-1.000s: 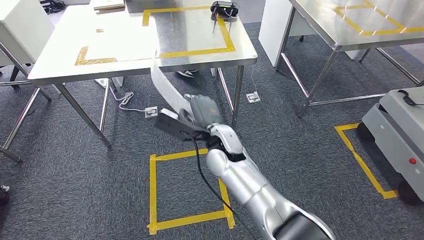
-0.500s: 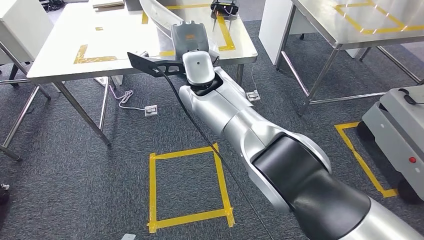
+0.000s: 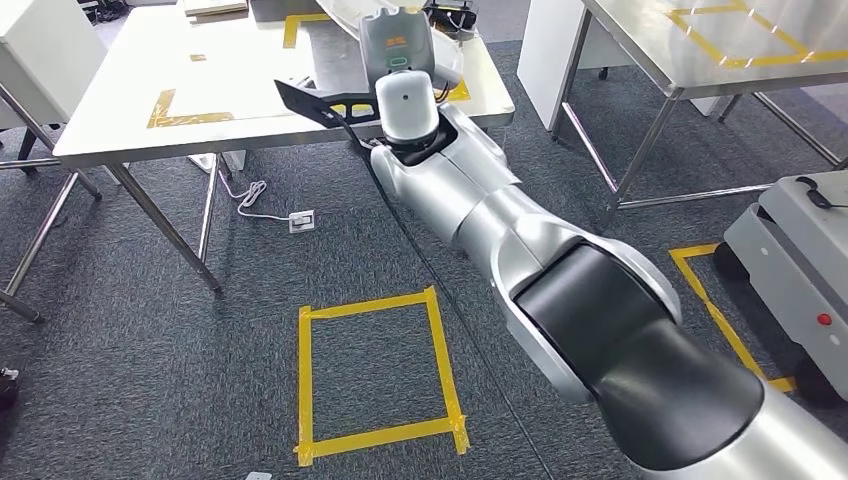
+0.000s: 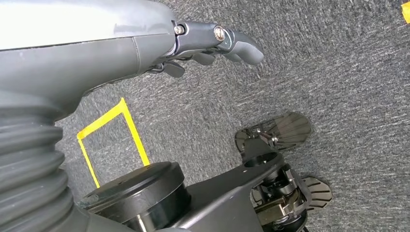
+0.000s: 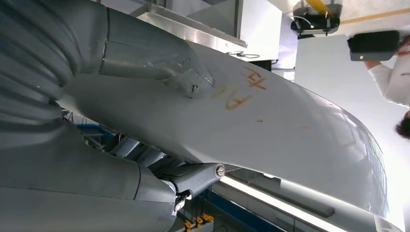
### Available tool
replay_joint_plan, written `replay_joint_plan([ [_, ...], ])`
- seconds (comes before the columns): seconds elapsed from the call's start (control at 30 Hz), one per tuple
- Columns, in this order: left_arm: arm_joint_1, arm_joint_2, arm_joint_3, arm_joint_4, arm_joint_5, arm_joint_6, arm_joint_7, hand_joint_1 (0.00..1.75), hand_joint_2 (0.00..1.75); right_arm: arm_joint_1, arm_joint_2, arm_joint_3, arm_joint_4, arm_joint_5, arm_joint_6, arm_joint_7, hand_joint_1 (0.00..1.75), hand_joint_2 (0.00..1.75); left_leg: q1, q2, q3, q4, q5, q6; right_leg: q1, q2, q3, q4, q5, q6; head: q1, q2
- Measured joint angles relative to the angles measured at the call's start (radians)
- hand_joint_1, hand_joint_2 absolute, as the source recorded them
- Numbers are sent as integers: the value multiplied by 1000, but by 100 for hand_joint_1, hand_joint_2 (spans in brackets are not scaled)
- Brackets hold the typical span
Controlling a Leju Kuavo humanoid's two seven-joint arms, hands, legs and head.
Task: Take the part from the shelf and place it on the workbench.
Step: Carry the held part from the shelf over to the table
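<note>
Over the steel workbench [image 3: 130,130], my right arm is stretched forward from the lower right of the head view, and my right hand [image 3: 397,45] sits above the yellow tape outline [image 3: 455,85] on the tabletop. That hand grips the part [image 5: 290,130], a long, curved, pale grey panel with orange handwriting on its face. At the wrist camera I see my thick grey thumb [image 5: 164,67] pressed on one face of the panel and my darker fingers [image 5: 193,176] wrapped under the opposite face, so the panel is clamped between them. From the head view the hand's back covers most of the panel; a pale strip of it shows just beside the hand, above the table surface. Whether the panel touches the tabletop I cannot tell. A small black device [image 3: 450,15] rests on the far edge of the workbench, close to the hand.

My left hand [image 4: 212,41] hangs over the grey carpet [image 4: 338,72]; its fingers are loosely curled with nothing between them. A yellow tape square [image 3: 375,375] marks the carpet in front of the workbench. A second steel table [image 3: 700,60] stands to the right, and a grey wheeled cart [image 3: 800,260] is near the right edge. A person's white sleeve [image 5: 389,82] appears at the edge of the right wrist view
</note>
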Motion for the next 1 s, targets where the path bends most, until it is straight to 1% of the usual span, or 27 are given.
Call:
replay_joint_plan([
  [0.1,0,0,2,0,3,0,16,0,175,1,-3,0,6,8,-6,-4,175,175,0,0,0,0,0,0,0,0,0,0,0,0,0,0],
  [0.2,0,1,2,0,2,0,35,0,175,1,-4,0,11,20,-5,-5,175,175,-1,0,-1,3,-1,2,-4,0,0,-1,1,2,0,0],
  [0.33,0,4,2,0,0,0,36,0,175,2,-2,0,15,30,2,-10,175,175,-4,0,-4,5,-5,9,-8,-3,0,-2,2,6,0,0],
  [0.37,0,5,2,0,0,0,36,0,175,2,-1,0,15,32,2,-12,175,175,-5,0,-7,3,-5,12,-8,-3,1,1,5,9,0,0],
  [0.43,1,6,2,0,0,0,35,0,175,3,2,0,15,34,3,-16,175,175,-2,-5,-4,-6,-12,26,-10,-3,-1,14,11,17,0,0],
  [0.47,1,6,2,0,0,0,35,0,175,3,3,0,15,35,3,-17,175,175,0,-8,3,-12,-16,33,-12,6,-8,32,10,22,1,0],
  [0.5,1,7,2,0,0,0,35,0,175,2,4,0,15,36,4,-17,175,175,3,-11,13,-16,-20,40,-15,19,-24,60,-1,25,2,0],
  [0.53,1,7,3,0,0,0,34,0,175,2,4,0,15,38,7,-18,175,175,4,-14,21,-17,-21,44,-17,35,-51,105,-20,28,3,0],
  [0.57,1,6,3,0,0,0,34,0,175,3,4,0,16,40,9,-18,175,175,5,-18,26,-17,-23,45,-19,50,-86,164,-44,32,4,0],
  [0.6,1,6,3,0,0,0,34,0,175,7,4,0,17,43,12,-19,175,175,6,-22,29,-16,-25,44,-19,59,-126,226,-67,35,4,0],
  [0.63,2,6,3,0,0,0,34,0,175,12,4,0,18,45,13,-20,175,175,7,-27,33,-16,-29,42,-20,62,-160,273,-79,38,4,0],
  [0.67,4,5,3,0,0,0,34,0,175,19,4,0,19,46,14,-20,175,175,10,-33,39,-14,-34,37,-22,63,-181,287,-72,40,4,0],
  [0.7,7,5,3,0,0,0,34,0,175,25,4,0,19,47,14,-20,175,175,13,-38,46,-13,-40,31,-24,63,-183,266,-48,41,4,0],
  [0.73,8,5,3,0,0,0,34,0,175,29,4,0,19,47,14,-20,175,175,17,-43,55,-10,-49,23,-28,63,-166,206,-8,43,5,0],
  [0.77,10,6,3,1,0,0,34,0,175,31,2,0,20,47,14,-20,175,175,21,-46,61,-7,-59,14,-32,63,-143,131,37,47,6,0],
  [0.8,9,6,3,1,0,0,34,0,175,32,2,0,20,48,14,-20,175,175,23,-49,68,-5,-69,4,-33,65,-122,69,58,46,6,0],
  [0.83,9,7,3,1,0,0,35,0,175,34,1,0,21,48,14,-21,175,175,24,-51,73,-4,-79,-5,-32,66,-105,26,70,41,7,0],
  [0.87,9,7,4,1,0,0,35,0,175,36,2,0,22,48,15,-21,175,175,24,-52,79,-5,-84,-15,-30,67,-98,11,65,33,7,0],
  [0.9,8,7,4,1,0,0,35,0,175,37,3,0,22,48,15,-21,175,175,25,-53,87,-6,-86,-24,-26,68,-92,11,51,21,7,0],
  [0.93,8,7,4,1,0,0,35,0,175,36,5,0,22,48,15,-20,175,175,26,-52,87,0,-83,-32,-26,68,-83,11,48,10,7,0],
  [0.97,7,7,4,1,-1,0,35,0,175,34,6,0,21,48,14,-20,175,175,27,-48,76,26,-68,-38,-27,69,-72,9,41,0,7,0],
  [1.0,6,7,4,1,-1,0,35,0,175,31,8,0,21,49,13,-20,175,175,28,-42,48,71,-49,-42,-28,69,-57,6,34,-8,6,0],
])
